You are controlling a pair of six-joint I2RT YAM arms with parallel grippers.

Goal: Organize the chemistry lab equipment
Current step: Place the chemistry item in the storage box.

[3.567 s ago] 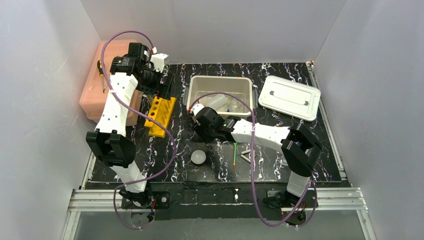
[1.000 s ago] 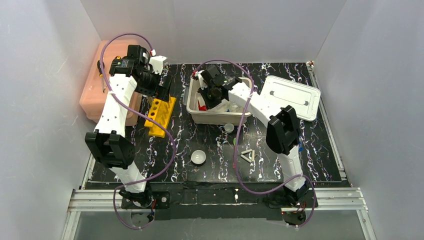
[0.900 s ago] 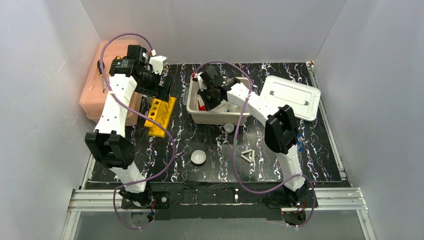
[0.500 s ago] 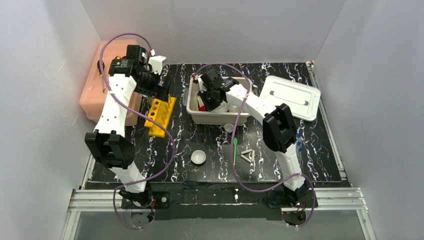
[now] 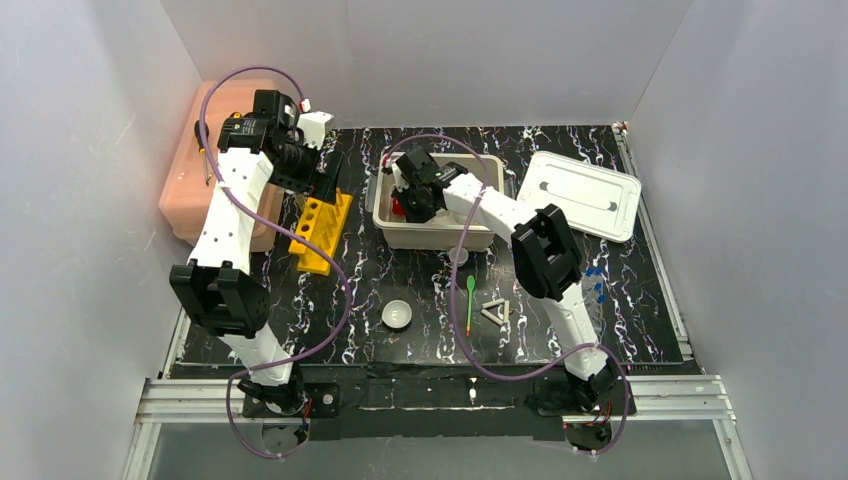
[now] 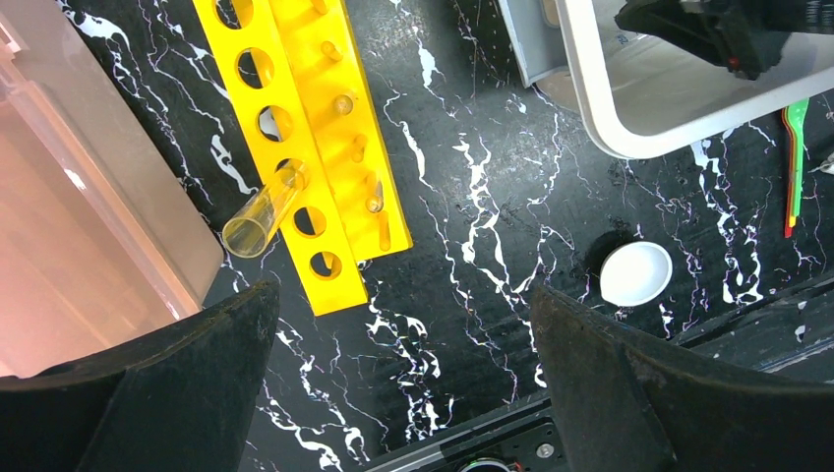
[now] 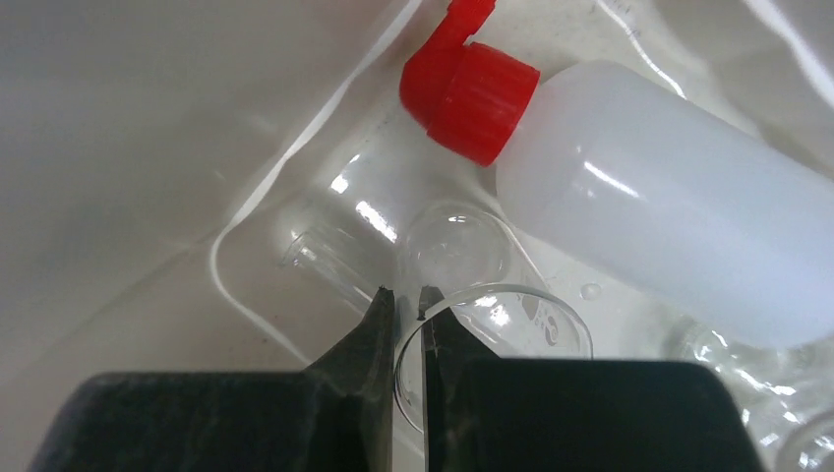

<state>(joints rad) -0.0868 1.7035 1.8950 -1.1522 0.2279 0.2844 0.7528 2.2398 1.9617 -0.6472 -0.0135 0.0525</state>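
Right now, glassware sits gathered in the tub
Right claw is clamped on a small glass beaker's rim inside the white tub, beside the squeeze bottle, likely to collect loose pieces; left claw hangs spread wide above the yellow rack

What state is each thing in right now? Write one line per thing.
Bin: open, lid off.
Lid: lying flat beside the bin.
Bottle: capped, on its side in the bin.
Tube: tilted in a rack slot.
Bowl: upright, empty.
Spoon: lying flat.
Left gripper: jaws open.
Right gripper: jaws shut on a glass vessel's rim.
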